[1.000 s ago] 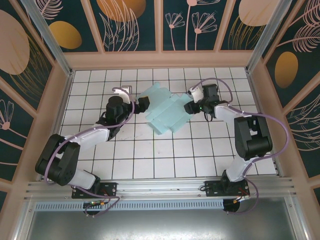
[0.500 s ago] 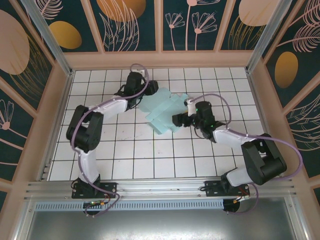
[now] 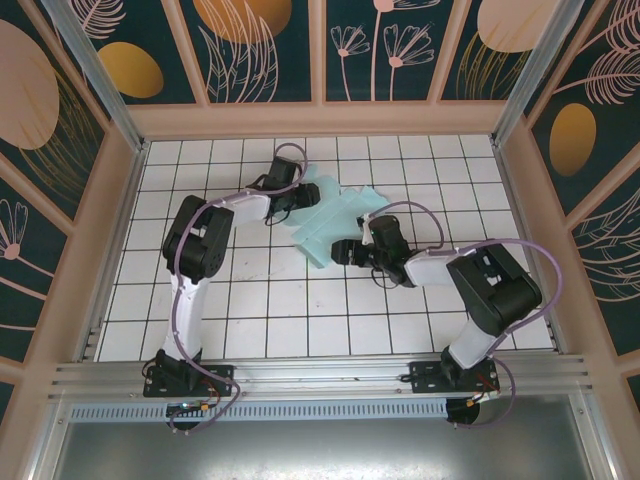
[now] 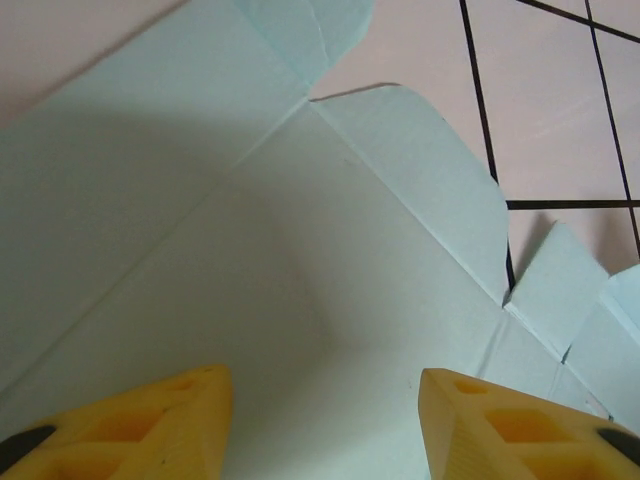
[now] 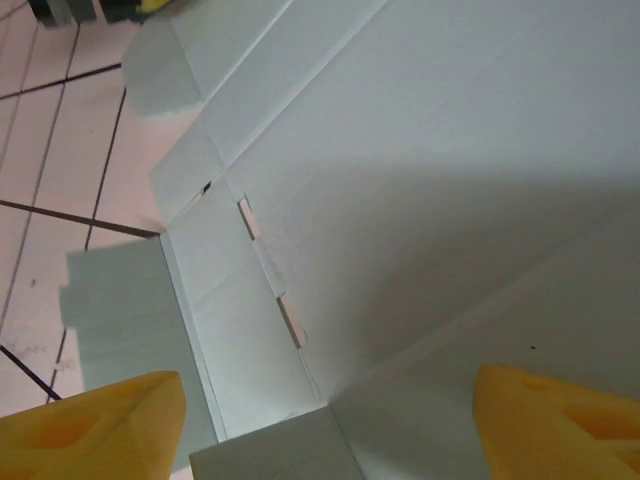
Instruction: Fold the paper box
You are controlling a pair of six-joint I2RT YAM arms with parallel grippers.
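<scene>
The paper box point(image 3: 335, 215) is a pale light-blue die-cut sheet lying mostly flat on the tiled floor at the back middle. My left gripper point(image 3: 298, 197) sits at the sheet's upper left edge. In the left wrist view its yellow fingers point(image 4: 160, 420) stand apart over the paper box point(image 4: 250, 200), so the left gripper point(image 4: 320, 390) is open. My right gripper point(image 3: 343, 250) is at the sheet's lower right edge. In the right wrist view the right gripper point(image 5: 328, 385) is open wide above the paper box point(image 5: 420, 130), whose creases and slots show.
The white tiled floor point(image 3: 250, 310) has black grid lines and stretches toward the near rail point(image 3: 320, 375). Wooden frame walls point(image 3: 320, 120) close in the back and both sides. Both arms reach in over the middle tiles.
The left arm swung to the back and its gripper came to the sheet's upper left edge, jaws narrower. The right gripper moved down and left to the sheet's lower edge.
</scene>
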